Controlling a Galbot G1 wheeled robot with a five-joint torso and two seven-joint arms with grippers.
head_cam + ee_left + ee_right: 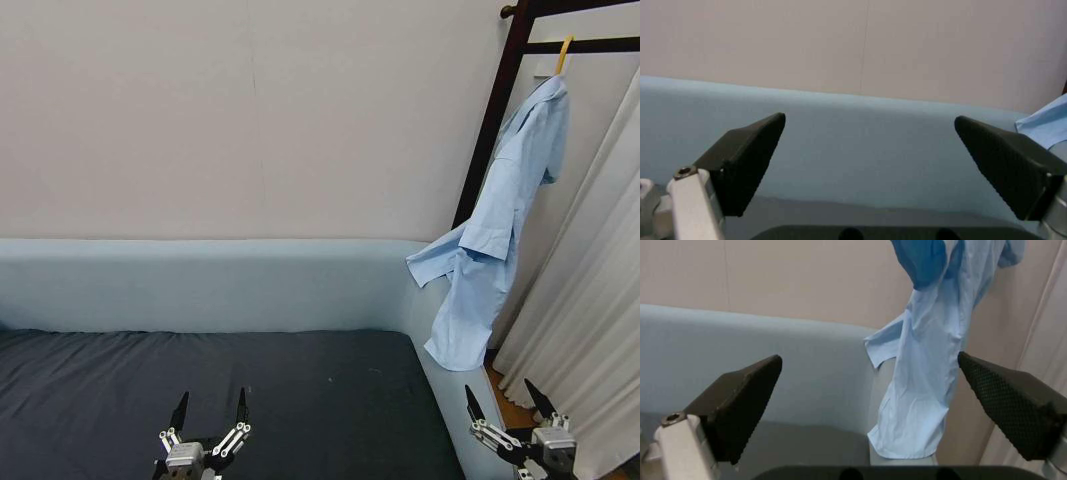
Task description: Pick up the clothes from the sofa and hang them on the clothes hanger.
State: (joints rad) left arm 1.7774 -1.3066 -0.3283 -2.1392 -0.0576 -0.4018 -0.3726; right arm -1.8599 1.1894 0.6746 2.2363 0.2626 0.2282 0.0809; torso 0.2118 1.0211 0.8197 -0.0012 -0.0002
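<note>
Shirt (490, 250): hanging off rack (498, 105) at 2 o'clock (beside sofa (200, 285) end). Left gripper (212, 395) at 7, right gripper (498, 387) at 5, both spread.

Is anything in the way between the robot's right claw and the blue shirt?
Nothing visible. The open right gripper sits low by the sofa end; the shirt hangs from the rack right ahead.

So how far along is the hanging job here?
Done: the light blue shirt hangs on a hanger from the dark wooden rack beside the sofa. In hand: nothing; the left end effector and right end effector sit open, low near the sofa's front. Left: apparently nothing, with the shirt already up.
</note>
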